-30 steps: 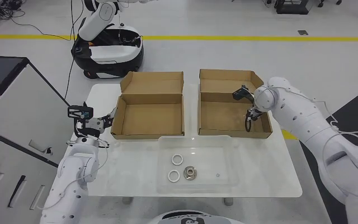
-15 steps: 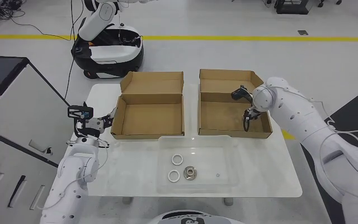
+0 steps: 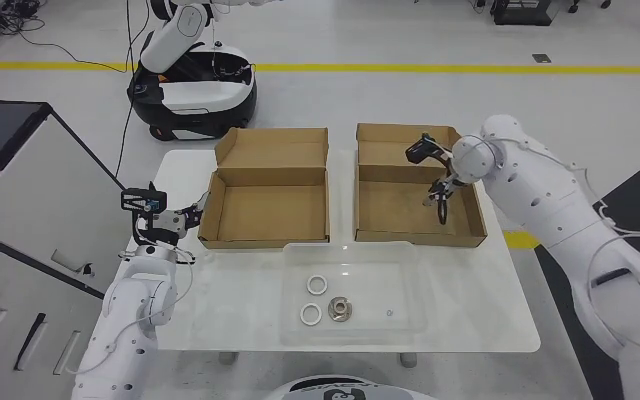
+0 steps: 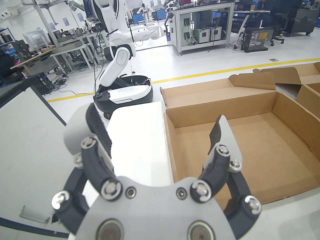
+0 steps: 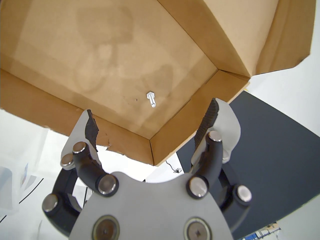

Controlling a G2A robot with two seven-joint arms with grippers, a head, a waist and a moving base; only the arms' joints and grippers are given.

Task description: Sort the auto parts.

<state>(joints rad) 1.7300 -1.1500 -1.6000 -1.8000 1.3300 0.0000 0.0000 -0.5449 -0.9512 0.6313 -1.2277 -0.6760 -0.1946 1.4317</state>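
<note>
Okay, right tool [image 5: 151,112] open and empty over right box [image 3: 400,241]; small bolt [image 5: 151,99] lies on its floor near a corner. Left tool [image 4: 155,114] open, empty, beside left box [image 3: 265,212] at worktop [image 3: 183,178] edge.

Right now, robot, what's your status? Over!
Left gripper open, beside left box. Right gripper open, above right box; bolt lies inside. Two rings, metal hub in tray. Nothing blocking.
</note>
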